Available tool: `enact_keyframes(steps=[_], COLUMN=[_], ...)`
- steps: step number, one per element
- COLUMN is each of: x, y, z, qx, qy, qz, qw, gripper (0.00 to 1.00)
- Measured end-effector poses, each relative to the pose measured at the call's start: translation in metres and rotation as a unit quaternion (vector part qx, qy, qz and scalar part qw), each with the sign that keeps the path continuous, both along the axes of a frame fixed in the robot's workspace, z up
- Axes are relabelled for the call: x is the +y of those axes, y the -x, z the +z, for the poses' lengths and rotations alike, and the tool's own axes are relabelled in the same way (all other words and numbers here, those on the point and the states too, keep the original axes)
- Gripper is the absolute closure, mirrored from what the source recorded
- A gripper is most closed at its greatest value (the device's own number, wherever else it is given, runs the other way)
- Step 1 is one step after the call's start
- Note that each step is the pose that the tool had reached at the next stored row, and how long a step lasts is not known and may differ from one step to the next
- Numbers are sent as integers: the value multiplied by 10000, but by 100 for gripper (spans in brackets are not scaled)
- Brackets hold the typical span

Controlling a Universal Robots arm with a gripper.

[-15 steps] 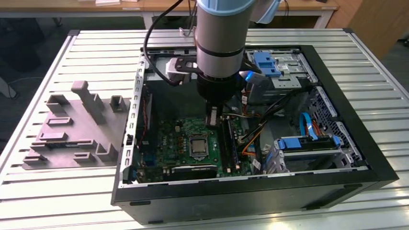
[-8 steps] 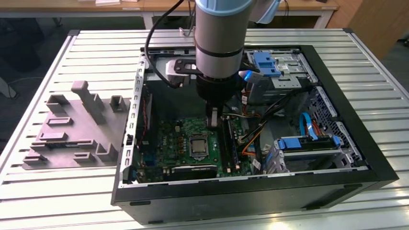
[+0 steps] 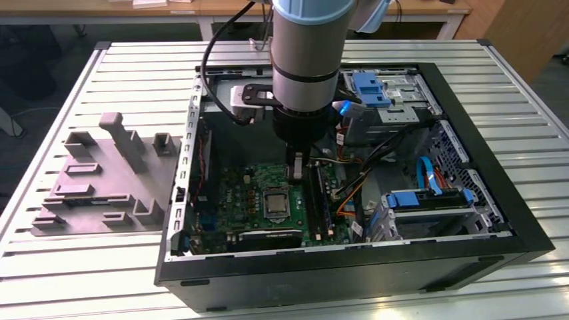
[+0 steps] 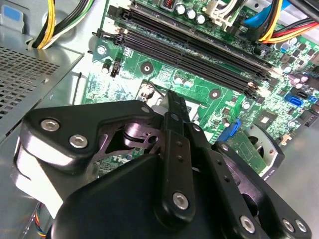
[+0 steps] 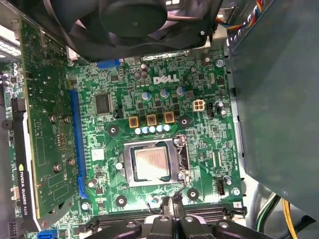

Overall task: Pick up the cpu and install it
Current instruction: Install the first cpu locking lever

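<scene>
First wrist view: cpu (image 5: 151,164) sits flat in motherboard (image 5: 164,114) socket, square-on, just ahead of gripper (image 5: 172,211). Jaws look pinched together w/ nothing held; cpu lies directly fwd of tips.

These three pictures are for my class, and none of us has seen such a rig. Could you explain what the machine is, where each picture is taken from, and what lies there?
The exterior view looks down on a robot arm reaching into an opened computer case, which lies on a slatted metal table. Beside the case, on the exterior view's left, sits a grey plastic block with upright posts. The two wrist views come from cameras riding on the arm. The first wrist view shows the green motherboard with the cpu, a silver square, already lying in its socket. The gripper hangs just above the board, near the socket's edge. The second wrist view shows the gripper's black linkages over the board's long memory slots.
</scene>
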State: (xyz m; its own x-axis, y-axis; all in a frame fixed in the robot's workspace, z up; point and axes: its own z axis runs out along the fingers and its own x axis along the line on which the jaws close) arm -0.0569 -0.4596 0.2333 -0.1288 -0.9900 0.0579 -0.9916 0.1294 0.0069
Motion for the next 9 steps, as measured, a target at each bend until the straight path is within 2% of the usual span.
enact_keyframes(steps=[9], x=[0], y=[0], z=[0], qx=[1], qy=[0], qz=[0], qw=[10000], gripper=[89])
